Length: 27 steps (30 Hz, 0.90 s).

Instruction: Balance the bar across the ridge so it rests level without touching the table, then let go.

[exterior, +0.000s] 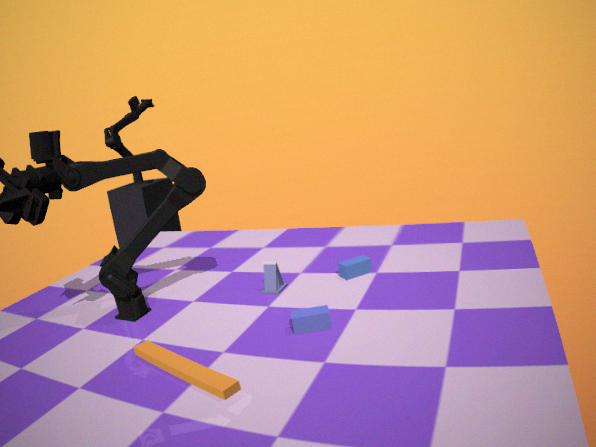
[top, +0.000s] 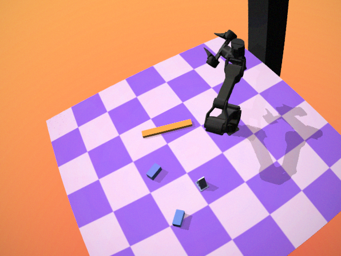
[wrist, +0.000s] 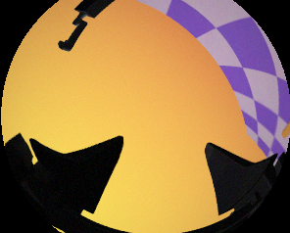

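Order near to far, exterior view. Orange rectangular bar lies flat on the purple-and-pale checkered desk, well apart from the ridge; only a bit of it shows at the right edge of the wrist view. Next, 1 blue rectangular block, lying on its side between bar and ridge in depth. The black WidowX arm stands on the desk near 1 end of the bar, its elbow raised and its forearm reaching back, away from the ridge. Jaws wide, nothing between them, held up high and pointing off past the desk edge; bar not in contact with them. Grey ridge: upright, narrow at the top, on a flat foot with a sloping brace; nothing rests on its top. Second blue rectangular block lies beyond the ridge, apart from it. Behind the arm, past the desk edge, a black pillar. Bar is off the ridge; balancing not done.
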Available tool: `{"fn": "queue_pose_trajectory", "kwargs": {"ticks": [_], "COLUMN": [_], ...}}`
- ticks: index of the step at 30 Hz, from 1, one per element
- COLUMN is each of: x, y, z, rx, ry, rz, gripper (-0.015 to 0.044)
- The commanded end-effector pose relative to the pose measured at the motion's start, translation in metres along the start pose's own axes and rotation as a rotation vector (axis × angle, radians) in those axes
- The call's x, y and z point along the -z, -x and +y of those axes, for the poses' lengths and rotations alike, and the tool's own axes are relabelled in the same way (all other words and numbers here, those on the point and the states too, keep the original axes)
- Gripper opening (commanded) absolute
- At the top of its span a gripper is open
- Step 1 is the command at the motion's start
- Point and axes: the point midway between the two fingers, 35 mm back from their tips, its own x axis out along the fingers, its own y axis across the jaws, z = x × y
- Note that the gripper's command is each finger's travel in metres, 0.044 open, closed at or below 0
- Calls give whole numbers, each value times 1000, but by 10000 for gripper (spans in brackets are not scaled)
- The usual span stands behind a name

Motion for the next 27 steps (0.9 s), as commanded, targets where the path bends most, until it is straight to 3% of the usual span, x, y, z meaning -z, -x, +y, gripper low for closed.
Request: {"fn": "queue_pose_trajectory", "kwargs": {"ticks": [1, 4, 27], "x": [0, -1, -11], "y": [0, -6, -59], "z": [0, -2, -45], "rx": [1, 19, 254], "ry": [2, 27, 321], "rz": [0, -2, -13], "gripper": [374, 315, 315]}}
